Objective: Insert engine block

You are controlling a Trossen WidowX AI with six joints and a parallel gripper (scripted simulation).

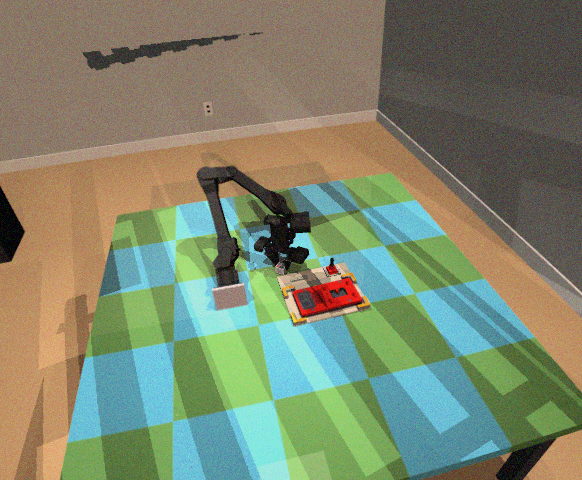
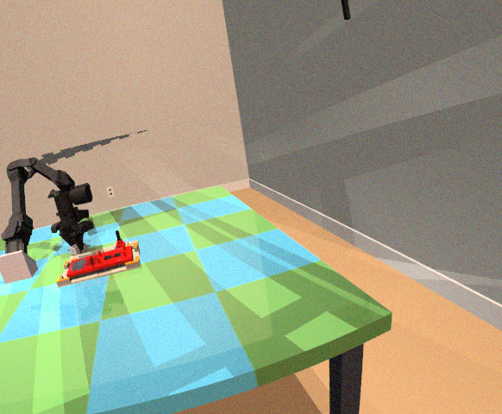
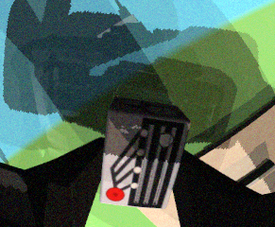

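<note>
My gripper (image 1: 283,262) (image 3: 140,150) is shut on the engine block (image 1: 280,268) (image 2: 73,250) (image 3: 120,175), a small grey-white block with dark stripes and a red dot on its upper face. The block is upright and low over the table, beside the back left corner of the beige board; whether it touches the table I cannot tell. The red car body (image 1: 355,298) (image 2: 127,253) lies on the board, in front and to the right of the gripper. Its dark opening (image 1: 339,292) is toward the right end. The block's slot side and the rib cannot be made out.
The beige board (image 1: 349,267) (image 3: 250,147) has yellow corner pieces around the car body. A red piece with an upright black knob (image 1: 331,264) (image 2: 117,235) stands at the board's back right. The pale arm base (image 1: 230,297) (image 2: 14,267) is left of the board.
</note>
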